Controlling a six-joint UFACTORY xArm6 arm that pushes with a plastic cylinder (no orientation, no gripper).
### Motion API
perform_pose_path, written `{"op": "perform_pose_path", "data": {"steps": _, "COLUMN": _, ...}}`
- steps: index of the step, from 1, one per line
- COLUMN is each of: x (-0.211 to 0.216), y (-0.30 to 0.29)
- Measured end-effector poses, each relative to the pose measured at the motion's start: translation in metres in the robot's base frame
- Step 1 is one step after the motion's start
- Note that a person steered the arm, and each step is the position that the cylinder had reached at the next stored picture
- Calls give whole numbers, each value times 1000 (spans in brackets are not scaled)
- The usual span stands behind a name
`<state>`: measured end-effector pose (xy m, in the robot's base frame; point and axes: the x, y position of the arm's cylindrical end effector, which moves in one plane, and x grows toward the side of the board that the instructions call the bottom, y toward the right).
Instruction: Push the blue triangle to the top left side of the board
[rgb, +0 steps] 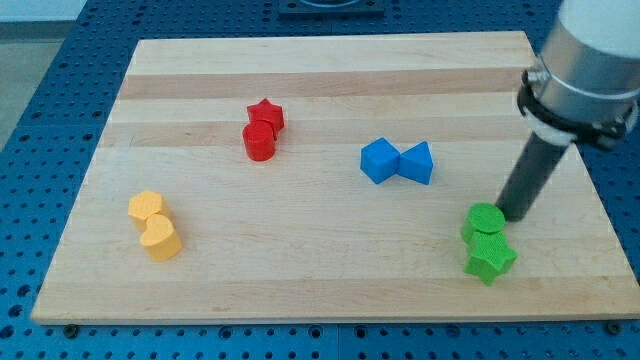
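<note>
The blue triangle (417, 162) lies right of the board's middle, touching a blue cube (379, 160) on its left. My tip (512, 214) rests on the board at the view's right, below and to the right of the blue triangle, apart from it. The tip stands right next to the upper right of the green cylinder (485, 220). The rod slants up to the grey arm (590, 70) at the view's top right.
A green star (490, 257) touches the green cylinder from below. A red star (266, 115) and a red cylinder (258, 141) sit at upper centre-left. Two yellow blocks (146, 208) (160, 237) sit at lower left. The wooden board (320, 60) lies on a blue pegboard.
</note>
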<state>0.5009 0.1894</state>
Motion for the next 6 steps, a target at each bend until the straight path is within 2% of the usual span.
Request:
{"op": "perform_pose_path", "data": {"steps": 2, "x": -17, "y": -72}}
{"op": "perform_pose_path", "data": {"steps": 4, "x": -90, "y": -96}}
{"op": "perform_pose_path", "data": {"steps": 6, "x": -108, "y": -110}}
